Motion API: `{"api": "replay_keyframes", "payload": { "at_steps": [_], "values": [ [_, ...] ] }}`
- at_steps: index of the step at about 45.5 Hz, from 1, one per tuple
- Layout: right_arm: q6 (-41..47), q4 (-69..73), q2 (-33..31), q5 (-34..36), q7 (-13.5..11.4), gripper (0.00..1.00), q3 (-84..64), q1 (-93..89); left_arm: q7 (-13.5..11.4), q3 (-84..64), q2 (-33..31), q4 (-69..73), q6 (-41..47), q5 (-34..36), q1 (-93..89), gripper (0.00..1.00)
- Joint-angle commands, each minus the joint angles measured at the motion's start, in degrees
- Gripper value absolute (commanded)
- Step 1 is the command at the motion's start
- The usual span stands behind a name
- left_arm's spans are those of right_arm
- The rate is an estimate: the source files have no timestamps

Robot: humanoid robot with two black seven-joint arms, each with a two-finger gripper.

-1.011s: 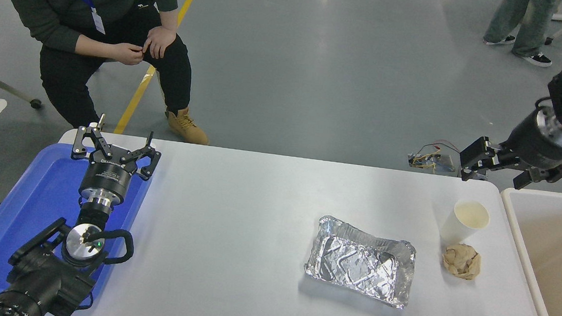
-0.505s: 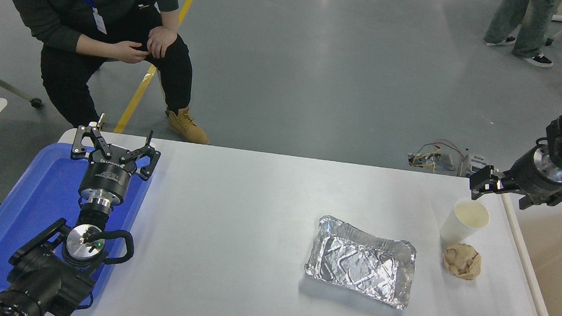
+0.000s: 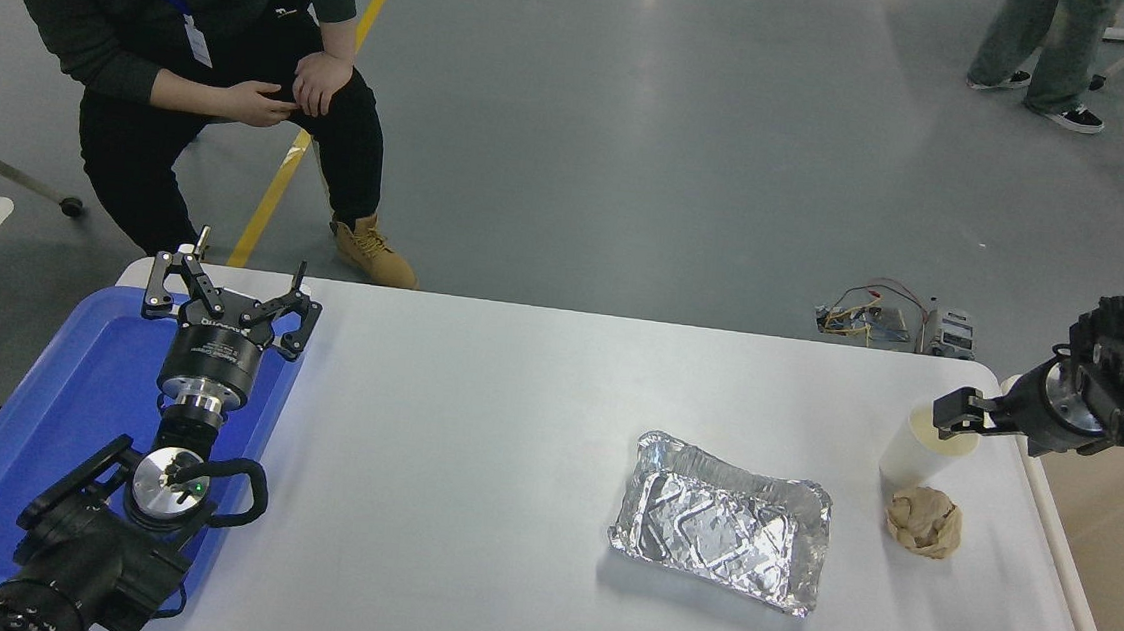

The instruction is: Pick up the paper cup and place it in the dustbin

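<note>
Hand (image 3: 960, 415) on right arm overlaps paper cup (image 3: 914, 454) rim.

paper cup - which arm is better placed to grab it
Right. The right gripper is at the paper cup rim, beside the dustbin. The left gripper sits over the blue tray across the table.

On the white table (image 3: 473, 429): 1 paper cup (image 3: 912, 455), 1 brown paper ball (image 3: 923, 521), 1 foil tray (image 3: 720, 534), 1 blue tray (image 3: 85, 388). Off its right edge: 1 dustbin (image 3: 1068, 576). Beyond it: 2 people.
</note>
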Motion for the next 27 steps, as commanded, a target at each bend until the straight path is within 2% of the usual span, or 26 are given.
{"api": "replay_keyframes", "payload": {
  "at_steps": [1, 11, 16, 19, 24, 27],
  "values": [
    [-5.3, -1.2, 0.3, 0.2, 0.0, 0.98, 0.9, -3.2, 0.0, 0.0, 0.0, 0.0, 0.0, 0.0, 0.0, 1.00],
    [-8.4, -1.5, 0.2, 0.2, 0.0, 0.89, 1.2, -4.7, 0.0, 0.0, 0.0, 0.0, 0.0, 0.0, 0.0, 1.00],
    [-10.3, -1.5, 0.3, 0.2, -0.1, 0.81, 1.3, -5.4, 0.1, 0.0, 0.0, 0.0, 0.0, 0.0, 0.0, 1.00],
    [-11.5, -1.5, 0.4, 0.3, 0.0, 0.68, 1.4, -6.1, 0.1, 0.0, 0.0, 0.0, 0.0, 0.0, 0.0, 1.00],
    [-11.8, -1.5, 0.4, 0.0, 0.0, 0.37, 1.6, -6.8, 0.0, 0.0, 0.0, 0.0, 0.0, 0.0, 0.0, 1.00],
    [-11.8, -1.5, 0.4, -0.1, 0.1, 0.26, 1.6, -6.8, 0.0, 0.0, -0.1, 0.0, 0.0, 0.0, 0.0, 1.00]
  ]
}}
